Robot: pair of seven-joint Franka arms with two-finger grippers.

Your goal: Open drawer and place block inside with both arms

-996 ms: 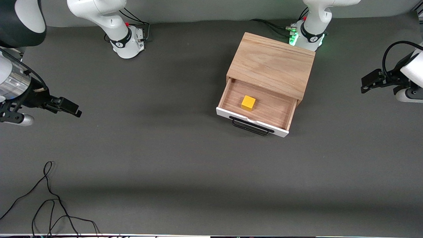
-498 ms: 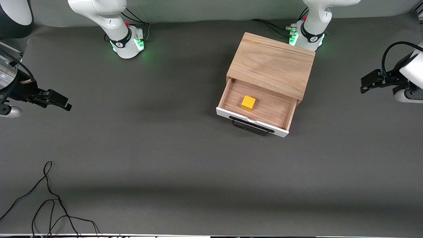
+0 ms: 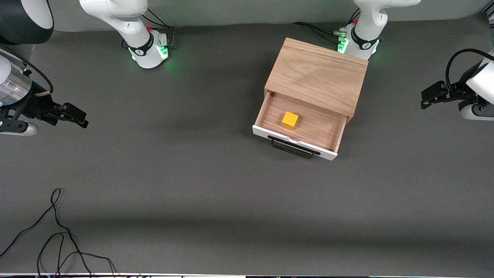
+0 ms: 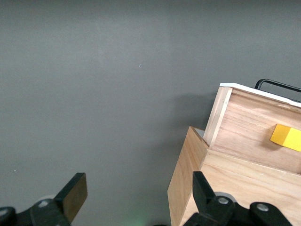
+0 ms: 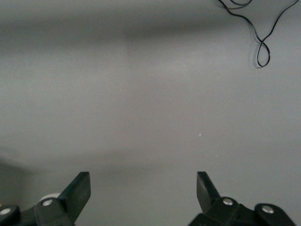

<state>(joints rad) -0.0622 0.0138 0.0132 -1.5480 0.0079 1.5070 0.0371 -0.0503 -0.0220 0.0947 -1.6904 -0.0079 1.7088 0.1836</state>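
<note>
Block (image 3: pixel 290 120) rests in open drawer (image 3: pixel 301 123); right gripper (image 3: pixel 73 116), jaws spread and empty, has wobbled at its table edge; left gripper (image 3: pixel 434 94), likewise spread, waits: task looks done.

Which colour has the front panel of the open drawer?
White. The drawer front panel shows best in the front view, with a black bar handle on it.

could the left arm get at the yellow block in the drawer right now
Probably yes. The block lies uncovered in the pulled-out drawer, with nothing above it. The left gripper hangs open over the table at its own arm's end, holding nothing, and the right gripper is well clear.
</note>
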